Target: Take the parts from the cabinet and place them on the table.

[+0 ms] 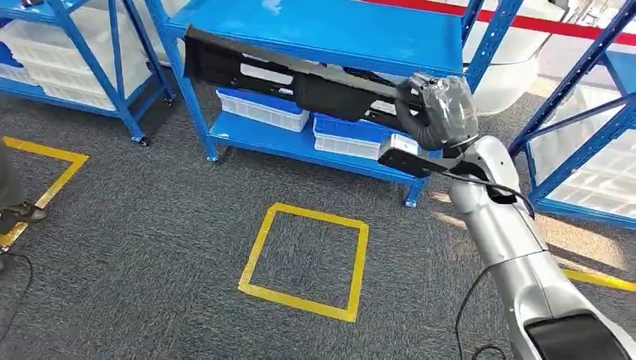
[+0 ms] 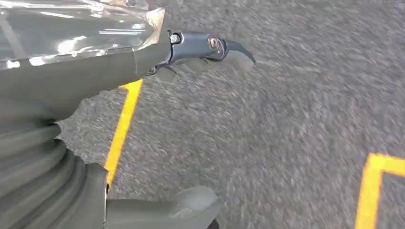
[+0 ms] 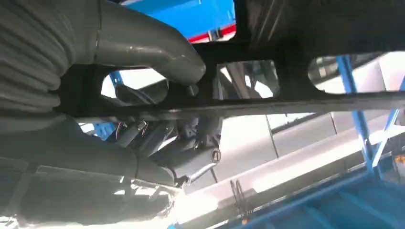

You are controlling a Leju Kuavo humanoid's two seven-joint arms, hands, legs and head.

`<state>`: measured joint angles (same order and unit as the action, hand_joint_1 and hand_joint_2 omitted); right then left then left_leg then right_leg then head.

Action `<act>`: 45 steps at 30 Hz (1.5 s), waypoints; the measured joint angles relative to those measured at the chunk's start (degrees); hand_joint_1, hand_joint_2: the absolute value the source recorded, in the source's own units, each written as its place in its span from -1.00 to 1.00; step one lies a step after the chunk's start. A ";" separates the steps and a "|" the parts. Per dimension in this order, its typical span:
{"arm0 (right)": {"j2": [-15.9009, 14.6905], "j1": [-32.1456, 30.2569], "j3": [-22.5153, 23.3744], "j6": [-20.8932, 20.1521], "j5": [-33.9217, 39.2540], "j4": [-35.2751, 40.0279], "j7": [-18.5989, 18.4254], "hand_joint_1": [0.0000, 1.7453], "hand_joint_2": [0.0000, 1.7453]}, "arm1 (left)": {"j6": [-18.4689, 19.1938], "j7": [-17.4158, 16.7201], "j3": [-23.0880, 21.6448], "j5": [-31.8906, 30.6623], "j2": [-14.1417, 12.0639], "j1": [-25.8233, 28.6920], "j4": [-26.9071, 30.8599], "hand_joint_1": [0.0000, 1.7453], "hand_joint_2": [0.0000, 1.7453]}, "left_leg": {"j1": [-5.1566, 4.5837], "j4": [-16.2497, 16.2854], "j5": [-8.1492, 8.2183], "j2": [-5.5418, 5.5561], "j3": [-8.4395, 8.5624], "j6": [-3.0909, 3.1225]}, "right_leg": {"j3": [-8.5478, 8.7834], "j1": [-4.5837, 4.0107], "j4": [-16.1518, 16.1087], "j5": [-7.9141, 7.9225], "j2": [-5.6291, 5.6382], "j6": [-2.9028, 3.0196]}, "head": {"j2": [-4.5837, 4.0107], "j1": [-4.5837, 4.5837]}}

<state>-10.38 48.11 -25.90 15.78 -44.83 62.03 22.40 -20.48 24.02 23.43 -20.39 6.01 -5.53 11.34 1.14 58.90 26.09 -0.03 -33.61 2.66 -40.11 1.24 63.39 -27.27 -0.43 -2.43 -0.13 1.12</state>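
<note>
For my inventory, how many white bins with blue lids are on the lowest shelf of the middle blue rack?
2: one bin toward the shelf's left, another right of it, behind the long black part held by the right hand. Others may be hidden.

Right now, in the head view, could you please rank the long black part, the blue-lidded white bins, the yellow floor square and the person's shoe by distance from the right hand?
1. Long black part: held by the right hand, reaching leftward.
2. Blue-lidded white bins: on the blue rack's bottom shelf, just left of the hand.
3. Yellow floor square: on the carpet below-left.
4. Person's shoe: far left edge.
</note>
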 joint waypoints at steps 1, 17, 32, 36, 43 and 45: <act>0.00 -0.07 0.00 -0.02 0.00 -0.02 0.00 1.00 1.00 | 0.00 0.13 0.02 0.00 -0.15 0.02 0.00 -1.00 1.00 | -0.17 0.03 -0.71 0.02 -0.90 0.24 | -1.11 0.03 4.35 -2.82 0.02 0.39 | 0.00 -0.05; 1.35 0.10 0.39 -1.18 0.07 -0.26 -0.04 1.00 1.00 | 0.00 1.18 1.00 1.05 0.15 0.76 -0.02 -1.00 1.00 | -0.27 12.44 5.04 0.24 -10.11 -3.03 | 8.77 -0.47 -6.83 1.32 -0.05 2.76 | 0.00 0.15; 2.32 3.56 -0.15 -2.25 -0.52 -3.36 -0.02 1.00 1.00 | -0.04 1.25 1.99 1.35 0.44 1.08 -0.09 -1.00 1.00 | -0.47 1.50 -1.54 0.31 -3.17 0.29 | -1.57 -0.39 6.66 -4.26 0.19 0.69 | 0.00 -0.37; 2.43 3.83 -0.20 -2.23 -0.77 -4.26 -0.22 1.00 1.00 | 0.00 1.44 2.38 1.36 0.61 1.13 -0.09 -1.00 1.00 | -1.07 1.56 -4.51 0.25 -6.79 0.49 | 2.52 -1.04 9.72 -2.99 0.27 -0.20 | 0.00 -0.37; 2.23 5.51 0.00 -2.19 -0.68 -4.59 -0.26 1.00 1.00 | 0.20 1.42 2.45 1.16 1.33 1.36 -0.13 -1.00 1.00 | -0.58 -0.44 -9.81 0.00 -8.20 -1.42 | 11.43 -3.06 -5.82 -2.99 0.29 2.62 | 0.00 -0.61; 2.43 5.61 -0.11 -2.19 -0.66 -4.90 -0.37 1.00 1.00 | 0.20 1.42 2.45 1.11 1.13 1.50 -0.15 -1.00 1.00 | -0.84 -0.18 -7.93 0.29 -9.12 -2.02 | 11.45 -1.53 -7.44 -0.46 -0.09 2.99 | 0.00 -0.72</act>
<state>-7.96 53.73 -26.01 13.59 -45.48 57.13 22.03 -20.28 25.44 25.88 -19.28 7.15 -4.03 11.19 0.30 58.72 18.16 0.26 -42.73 0.65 -28.66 -0.29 55.95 -27.73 -0.52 0.56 -0.13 0.39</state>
